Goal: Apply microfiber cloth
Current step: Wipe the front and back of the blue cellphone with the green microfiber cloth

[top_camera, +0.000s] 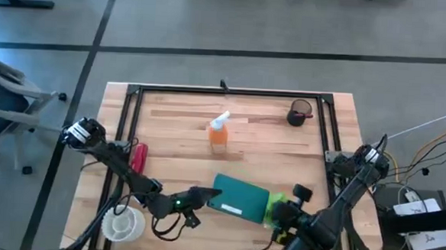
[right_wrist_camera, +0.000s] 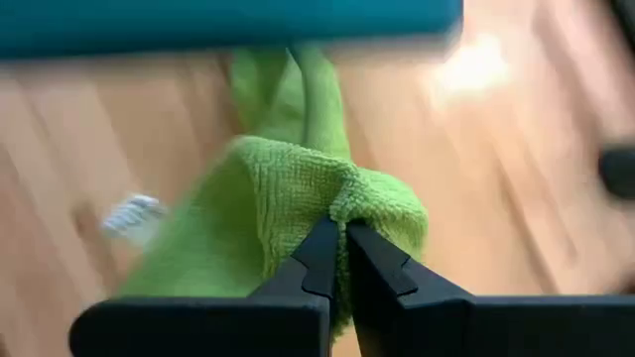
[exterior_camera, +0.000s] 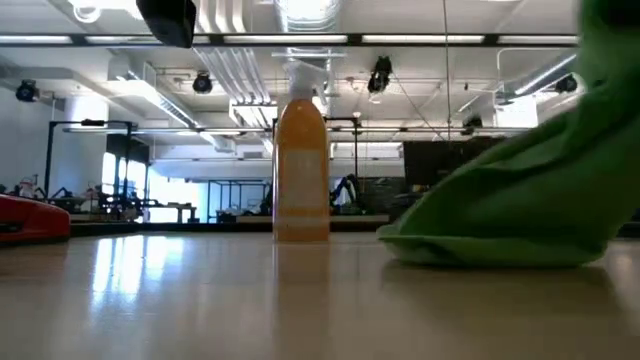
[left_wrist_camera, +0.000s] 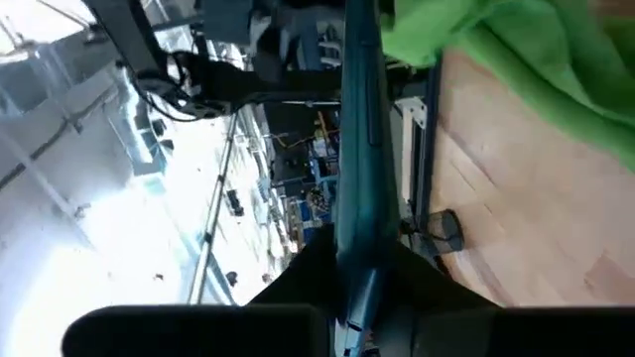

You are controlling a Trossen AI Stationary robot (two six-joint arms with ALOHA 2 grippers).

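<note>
floor: grey, smooth, crossed by dark seam lines, surrounding a light wooden table edged with a black metal frame; a pale chair stands at 9 o'clock of the table, and a stand with cables and white boxes at 3 o'clock. ceiling: open, white, with long strip lights, exposed ducts and hanging black fixtures. far side: bright windows low at the left, dark workstations along the back.
</note>
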